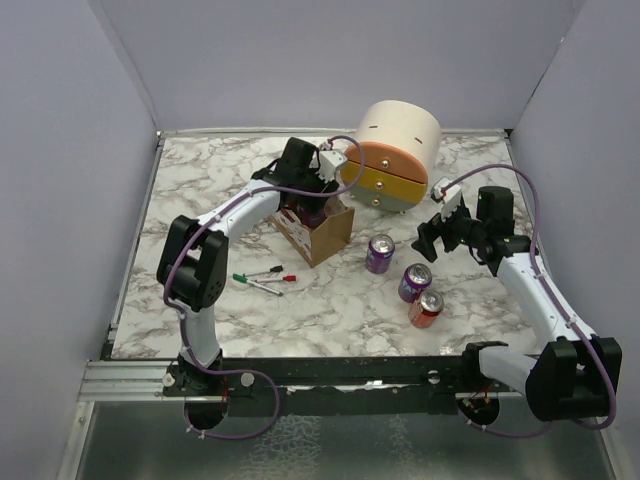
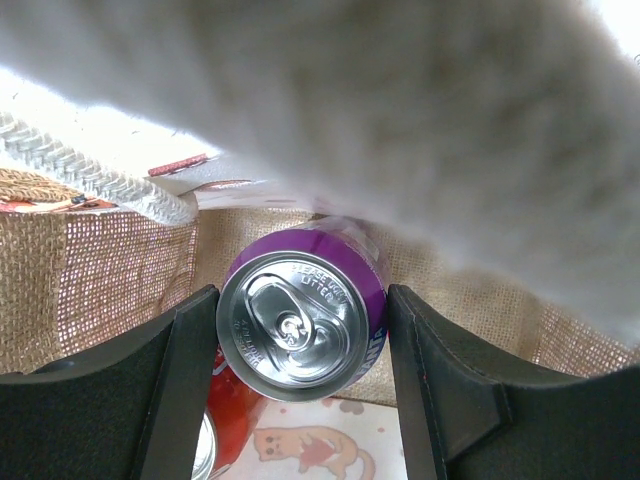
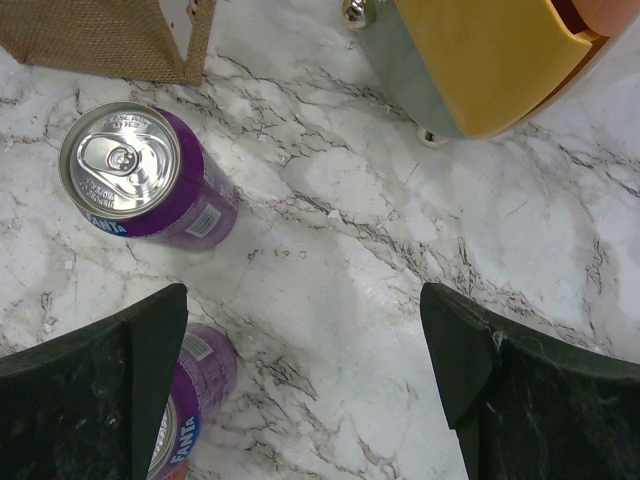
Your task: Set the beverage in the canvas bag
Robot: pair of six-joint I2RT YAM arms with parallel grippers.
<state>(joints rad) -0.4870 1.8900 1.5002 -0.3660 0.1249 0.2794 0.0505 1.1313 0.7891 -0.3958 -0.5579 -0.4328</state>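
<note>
The canvas bag (image 1: 325, 235) stands tan and boxy at mid table. My left gripper (image 1: 308, 203) reaches down into it. In the left wrist view my left gripper (image 2: 302, 302) is opening around a purple soda can (image 2: 300, 325), upright between the burlap walls (image 2: 110, 290). A red can (image 2: 235, 415) lies lower inside the bag. My right gripper (image 1: 434, 236) is open and empty above the marble, right of the bag. In the right wrist view my right gripper (image 3: 303, 300) hangs near two purple cans, one upright (image 3: 140, 175) and one at the left finger (image 3: 195, 395).
On the table stand two purple cans (image 1: 380, 253) (image 1: 415, 282) and a red can (image 1: 427, 308). A round cream drawer unit (image 1: 395, 155) with orange and yellow drawers stands behind the bag. Pens (image 1: 265, 278) lie left of the bag. A pale loop handle (image 2: 90, 170) crosses the bag's mouth.
</note>
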